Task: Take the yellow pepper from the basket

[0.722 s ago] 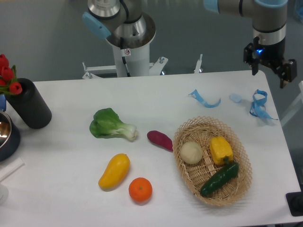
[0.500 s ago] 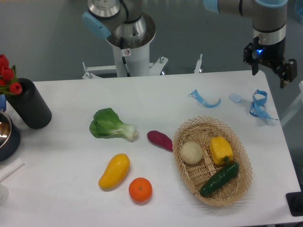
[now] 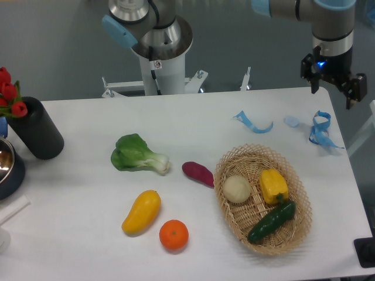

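Note:
The yellow pepper [image 3: 273, 185] lies inside the wicker basket [image 3: 231, 159] on the right of the table, next to a pale round onion [image 3: 237, 189] and above a dark green cucumber [image 3: 271, 222]. My gripper [image 3: 333, 97] hangs high over the table's far right corner, well behind and to the right of the basket. Its two fingers stand apart, open, with nothing between them.
Blue ribbon scraps [image 3: 319, 129] lie behind the basket. Left of the basket are a purple sweet potato [image 3: 198, 174], bok choy [image 3: 139, 154], a yellow mango-shaped fruit [image 3: 141, 212] and an orange [image 3: 174, 235]. A black vase with red tulips [image 3: 35, 134] stands at the far left.

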Action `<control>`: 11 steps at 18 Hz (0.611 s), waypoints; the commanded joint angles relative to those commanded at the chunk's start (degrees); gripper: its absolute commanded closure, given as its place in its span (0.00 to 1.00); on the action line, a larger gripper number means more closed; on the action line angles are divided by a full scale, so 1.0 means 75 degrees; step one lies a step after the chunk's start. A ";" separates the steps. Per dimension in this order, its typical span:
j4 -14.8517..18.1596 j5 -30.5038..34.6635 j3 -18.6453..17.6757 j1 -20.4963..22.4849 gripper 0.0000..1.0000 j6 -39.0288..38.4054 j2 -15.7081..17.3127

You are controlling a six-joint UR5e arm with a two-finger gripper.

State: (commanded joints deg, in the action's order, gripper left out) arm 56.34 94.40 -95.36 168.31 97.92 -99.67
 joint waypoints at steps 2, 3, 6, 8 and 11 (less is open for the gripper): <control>-0.0011 -0.0082 -0.0105 0.0047 0.00 -0.0456 0.0023; -0.0023 -0.0105 -0.0117 0.0047 0.00 -0.0690 0.0024; -0.0175 -0.0164 -0.0117 0.0024 0.00 -0.1370 0.0012; -0.0187 -0.0187 -0.0117 -0.0034 0.00 -0.2084 0.0012; -0.0187 -0.0328 -0.0129 -0.0104 0.00 -0.2777 -0.0070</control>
State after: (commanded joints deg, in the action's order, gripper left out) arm 54.93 91.94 -96.33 167.52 77.09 -100.19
